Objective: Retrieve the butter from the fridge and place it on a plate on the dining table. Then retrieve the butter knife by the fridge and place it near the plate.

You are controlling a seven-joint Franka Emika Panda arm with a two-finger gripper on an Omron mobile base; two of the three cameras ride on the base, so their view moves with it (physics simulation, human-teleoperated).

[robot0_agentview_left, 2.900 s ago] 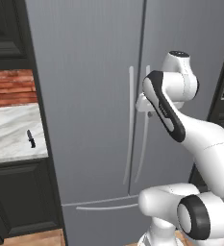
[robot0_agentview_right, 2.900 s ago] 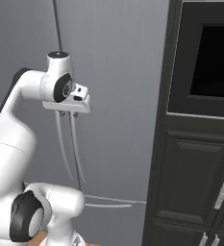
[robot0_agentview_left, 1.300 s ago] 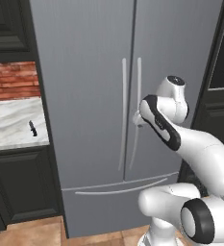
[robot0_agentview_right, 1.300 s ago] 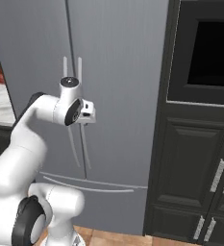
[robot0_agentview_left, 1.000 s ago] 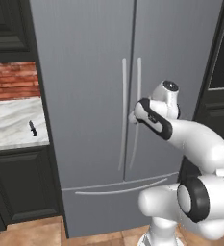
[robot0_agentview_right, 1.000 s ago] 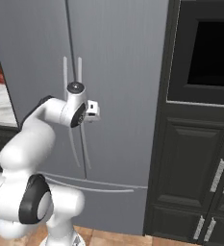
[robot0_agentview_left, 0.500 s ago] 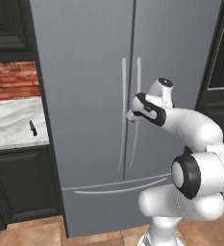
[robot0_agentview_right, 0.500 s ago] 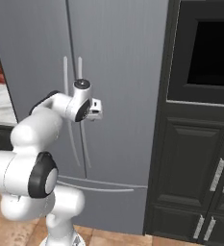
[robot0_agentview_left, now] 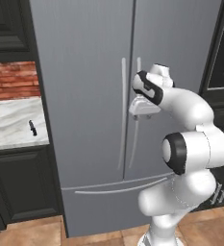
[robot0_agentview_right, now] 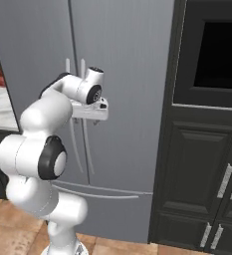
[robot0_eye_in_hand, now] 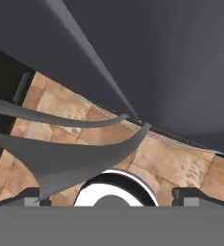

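One fridge (robot0_agentview_left: 84, 96), both doors shut, two long curved handles (robot0_agentview_left: 122, 110) side by side at its middle seam, one bottom drawer below them. The tool (robot0_agentview_left: 141, 108) sits right at the handles, jaws spread wide and holding nothing; in the hand view its tips (robot0_eye_in_hand: 32, 196) stand far apart at the bottom edge. One butter knife (robot0_agentview_left: 32, 128) lies on the marble surface (robot0_agentview_left: 10, 125) left of the fridge, under red brick. Right of the fridge: one dark oven (robot0_agentview_right: 214, 55) above dark cabinets (robot0_agentview_right: 202, 174). The white arm covers part of the right-hand handle. In the hand view the handles sweep past as grey curves; whether a finger touches one, I cannot tell.
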